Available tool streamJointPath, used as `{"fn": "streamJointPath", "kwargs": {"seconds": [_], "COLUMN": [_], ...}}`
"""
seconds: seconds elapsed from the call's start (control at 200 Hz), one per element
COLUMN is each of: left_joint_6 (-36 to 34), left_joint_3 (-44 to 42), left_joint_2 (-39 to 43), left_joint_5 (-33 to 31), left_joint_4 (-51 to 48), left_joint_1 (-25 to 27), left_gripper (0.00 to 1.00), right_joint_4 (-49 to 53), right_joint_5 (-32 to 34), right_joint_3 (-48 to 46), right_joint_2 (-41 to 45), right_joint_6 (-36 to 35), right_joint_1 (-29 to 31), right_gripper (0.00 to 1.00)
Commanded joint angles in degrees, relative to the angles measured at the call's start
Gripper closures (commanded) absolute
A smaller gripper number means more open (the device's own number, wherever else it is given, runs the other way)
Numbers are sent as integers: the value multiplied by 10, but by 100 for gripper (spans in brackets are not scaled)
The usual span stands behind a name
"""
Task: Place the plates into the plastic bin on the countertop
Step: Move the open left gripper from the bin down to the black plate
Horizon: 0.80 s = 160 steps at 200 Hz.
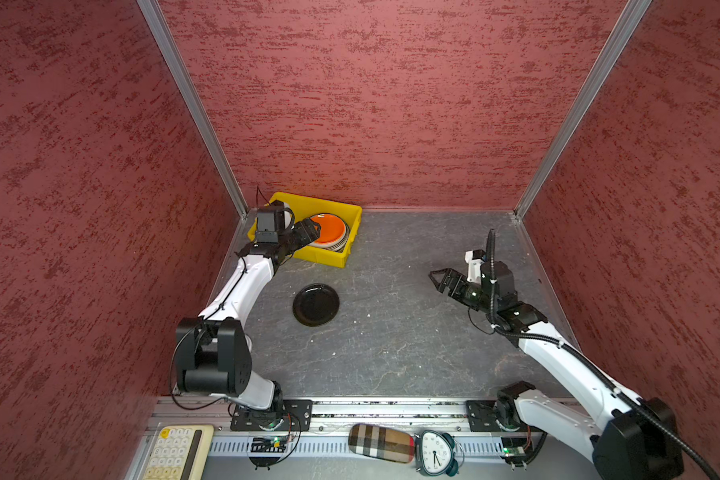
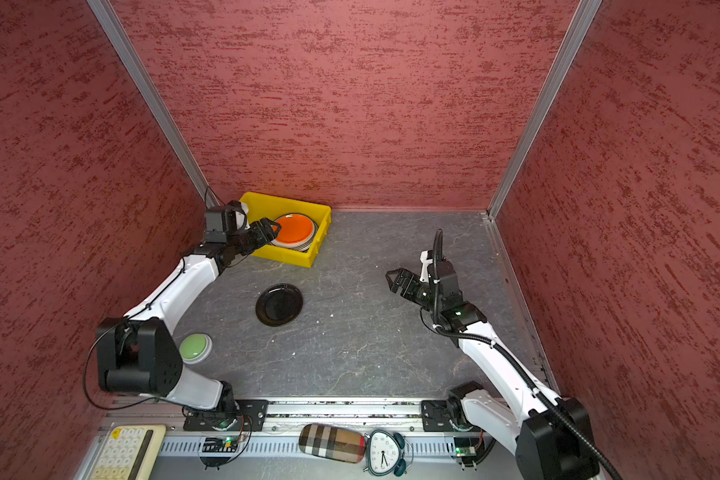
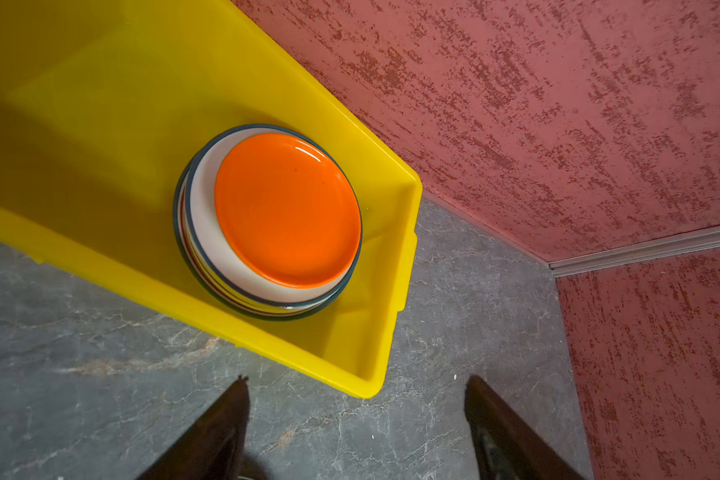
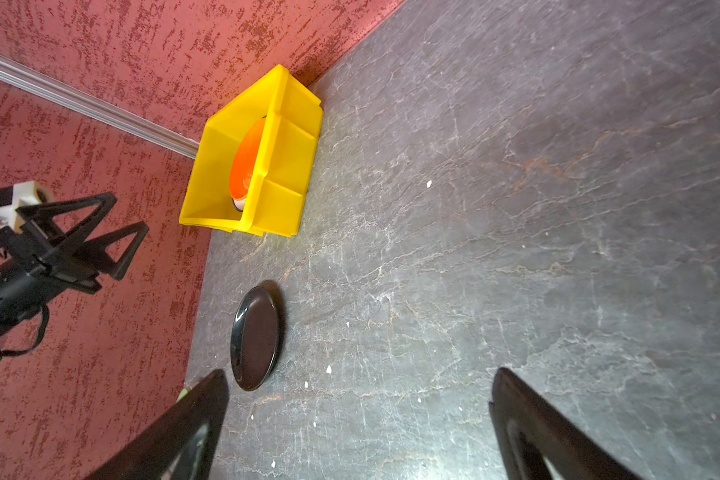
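Veined grey countertop [image 1: 391,353], red textured walls [image 1: 371,104]; white specks [image 4: 429,183], perhaps crumbs.

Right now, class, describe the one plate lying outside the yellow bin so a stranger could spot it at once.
Find the yellow bin in the far left corner of the grey countertop. In front of it, flat on the stone, lies the black plate. It is glossy black and alone, unlike the orange plate sitting inside the bin.
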<state>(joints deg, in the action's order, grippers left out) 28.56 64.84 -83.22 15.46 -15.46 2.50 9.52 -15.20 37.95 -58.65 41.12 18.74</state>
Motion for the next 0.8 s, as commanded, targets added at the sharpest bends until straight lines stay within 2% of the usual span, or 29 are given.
{"fn": "streamJointPath", "kwargs": {"seconds": [0.0,0.175,0.346,0.576,0.797], "left_joint_6": [12,36,39,50,68], "left_joint_3": [-59,-166,-233,-290,-345], "left_joint_2": [56,152,206,240,241], "left_joint_5": [-20,9,-3,-5,-3], "left_joint_4": [24,19,-10,-30,-4], "left_joint_1": [6,0,-2,-5,-12], "left_gripper": [11,6,3,3,0], "right_joint_4": [11,26,11,1,-6], "right_joint_5": [2,5,3,-14,-22], "right_joint_3": [-5,-3,-4,-5,-19], "right_joint_2": [16,21,15,6,11], "right_joint_6": [-9,-18,-8,6,24], "right_joint_1": [-7,-9,-10,-11,-12], "right_gripper": [1,1,1,1,1]}}
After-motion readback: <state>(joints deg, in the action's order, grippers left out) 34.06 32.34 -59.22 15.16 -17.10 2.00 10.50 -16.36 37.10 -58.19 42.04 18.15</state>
